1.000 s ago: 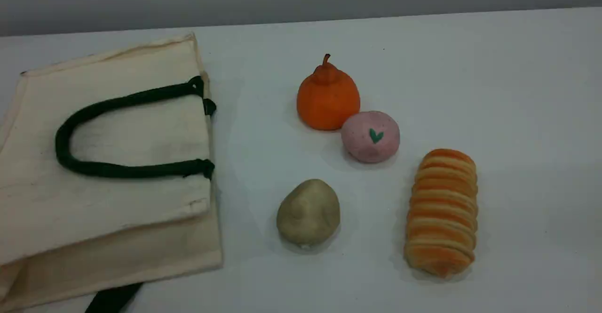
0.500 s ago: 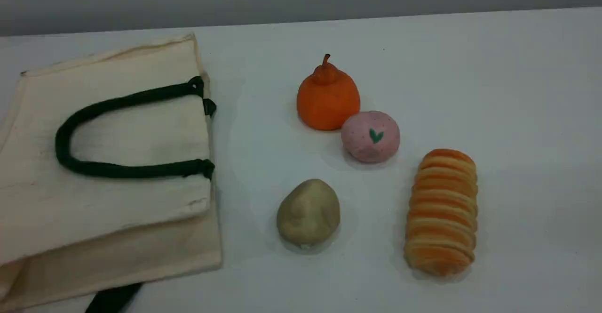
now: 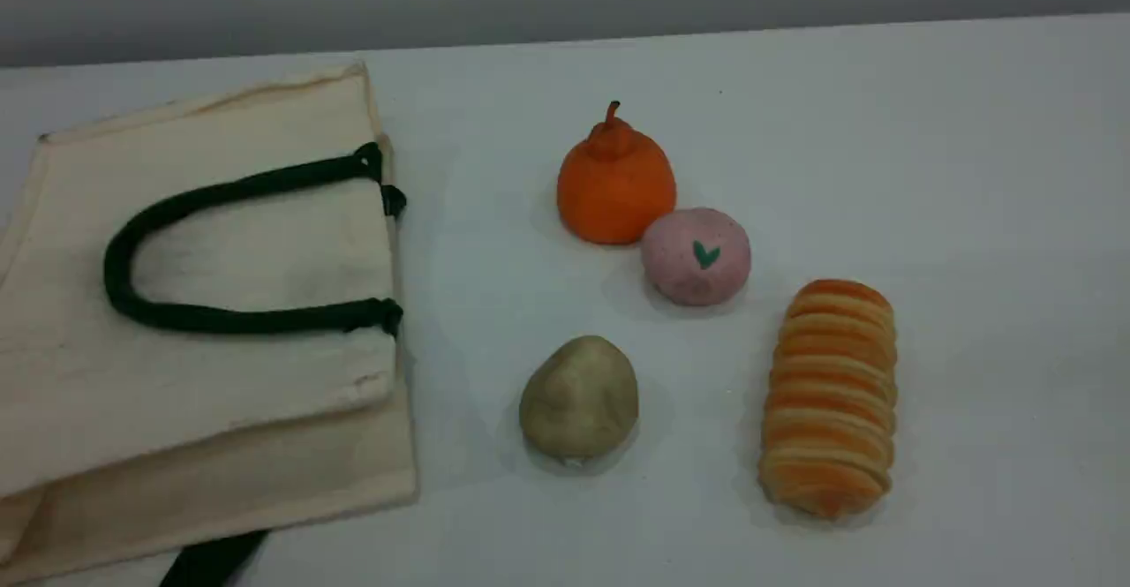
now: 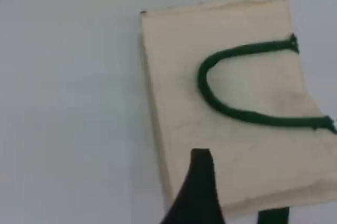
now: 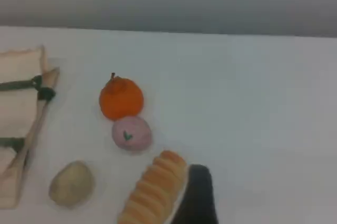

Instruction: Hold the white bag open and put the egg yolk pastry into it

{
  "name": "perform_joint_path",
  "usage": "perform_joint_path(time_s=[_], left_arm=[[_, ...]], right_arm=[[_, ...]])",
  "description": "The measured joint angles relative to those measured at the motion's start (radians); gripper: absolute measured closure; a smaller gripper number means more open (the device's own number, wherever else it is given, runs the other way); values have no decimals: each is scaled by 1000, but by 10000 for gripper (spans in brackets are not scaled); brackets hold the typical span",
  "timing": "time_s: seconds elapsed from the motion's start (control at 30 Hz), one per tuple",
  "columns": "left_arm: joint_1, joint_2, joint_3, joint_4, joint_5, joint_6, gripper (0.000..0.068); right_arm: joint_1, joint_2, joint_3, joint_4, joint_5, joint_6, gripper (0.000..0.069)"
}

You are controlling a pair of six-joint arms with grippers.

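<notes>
Egg yolk pastry [image 3: 578,397], a smooth beige-tan dome with an olive tint, sits on the white counter [image 3: 927,146] just right of the large cream canvas bag [image 3: 221,393] and apart from it, its slightly longer axis running up and down the scene view with the narrower end toward the far side. One such pastry is on show. The single bag lies flat on its side at the counter's left, its long axis running up and down the scene view and its mouth edge, where the strap ends attach, facing right toward the food. Nothing can be seen inside it; the opening lies pressed closed. One dark green rope handle [image 3: 119,260] loops flat across the top panel, and part of a second dark strap [image 3: 212,560] pokes out below the near edge. Three other pieces share the counter: one orange pear-shaped item with a stem [image 3: 615,181], one pink ball with a green leaf mark [image 3: 696,256] touching it, and one ridged orange-and-cream roll [image 3: 830,397] lying lengthwise at right. Neither arm shows in the scene view. The left gripper [image 4: 196,192] hangs above the bag's near edge, the right gripper [image 5: 197,195] high above the counter; both sets of fingers stand spread wide, holding nothing.
</notes>
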Motion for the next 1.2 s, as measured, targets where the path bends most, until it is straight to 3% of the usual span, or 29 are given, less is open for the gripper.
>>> perform_joint_path(time_s=[0.2, 0.4, 0.7, 0.9, 1.2], left_arm=[[0, 292, -188, -8, 19, 3, 101], [0, 571, -337, -9, 28, 4, 101], [2, 935, -350, -1, -88, 4, 101], [2, 1143, -350, -4, -198, 4, 101], [2, 1381, -350, -7, -350, -36, 101]], right_arm=[[0, 241, -173, 34, -47, 0, 127], [0, 464, -291, 30, -7, 0, 127], [0, 678, -294, 27, -145, -3, 127], [0, 805, -294, 28, -157, -4, 127], [0, 824, -294, 30, -197, -4, 127]])
